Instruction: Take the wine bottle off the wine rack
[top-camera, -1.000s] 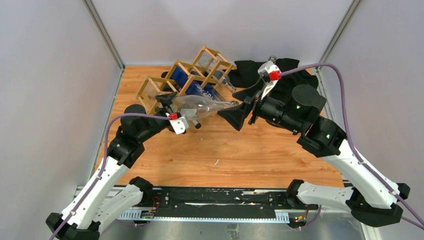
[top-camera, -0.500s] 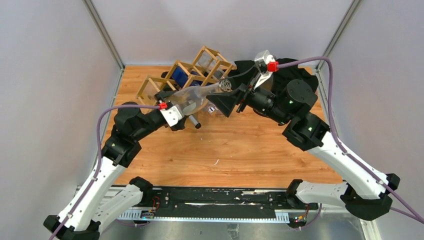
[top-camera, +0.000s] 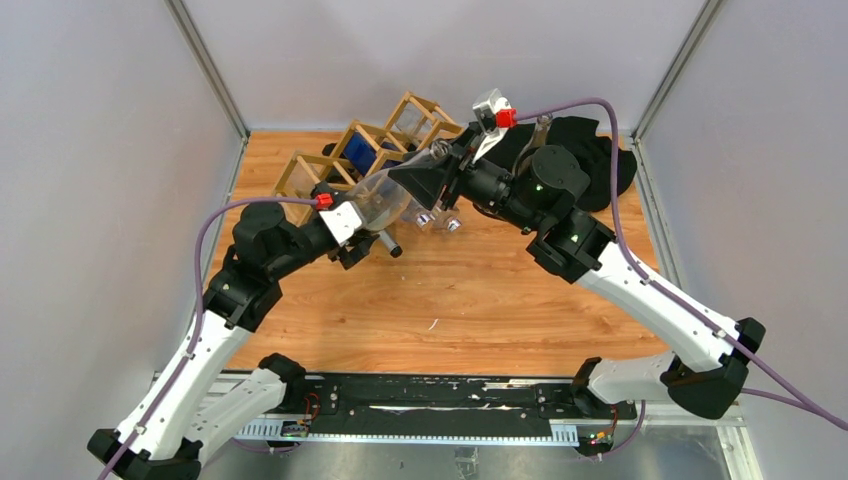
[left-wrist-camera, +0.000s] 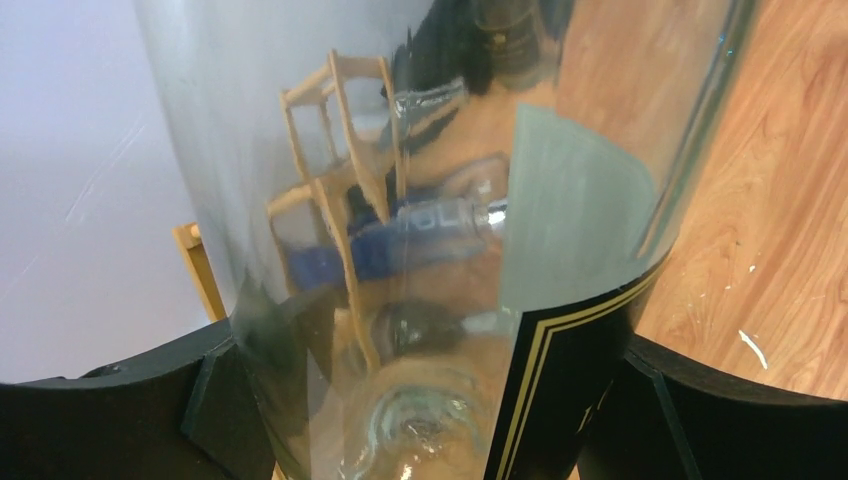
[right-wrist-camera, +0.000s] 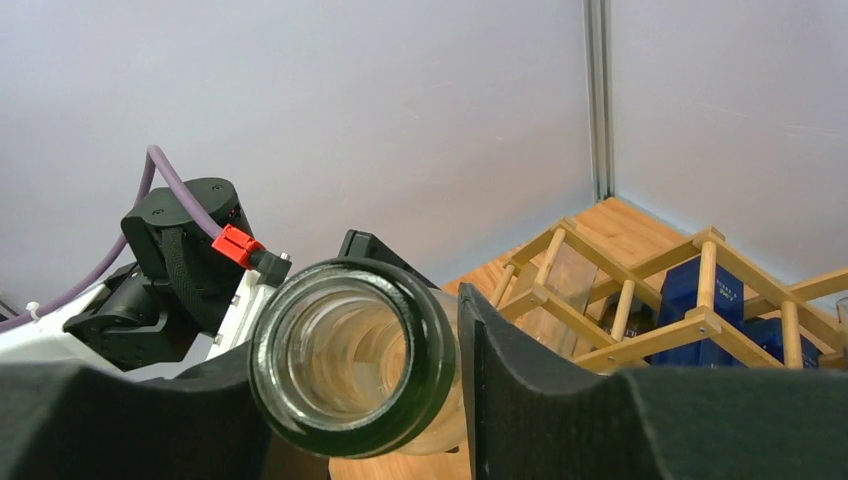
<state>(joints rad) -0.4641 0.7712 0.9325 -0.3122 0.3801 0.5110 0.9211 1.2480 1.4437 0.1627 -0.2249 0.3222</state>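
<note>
The clear wine bottle (top-camera: 385, 198) hangs tilted in front of the wine rack (top-camera: 290, 172), apart from it. My left gripper (top-camera: 362, 215) is shut on its wide body, a black finger pressed to each side of the glass (left-wrist-camera: 420, 200). My right gripper (top-camera: 440, 168) is closed round the neck at the raised end. In the right wrist view the open mouth (right-wrist-camera: 352, 355) sits between the two pads (right-wrist-camera: 520, 390), which lie against it. The wooden lattice (right-wrist-camera: 707, 280) stands behind, to the right.
Blue bottles (top-camera: 362, 150) lie in the rack's cells, and two capped necks (top-camera: 438, 221) poke out under the right gripper. A black cloth (top-camera: 590, 150) lies at the back right. Grey walls close the wooden table (top-camera: 450, 300) on three sides.
The bottle's neck has swung up and back toward the rack. My right gripper has followed it leftward and closed on the neck. The left gripper has kept its hold on the body.
</note>
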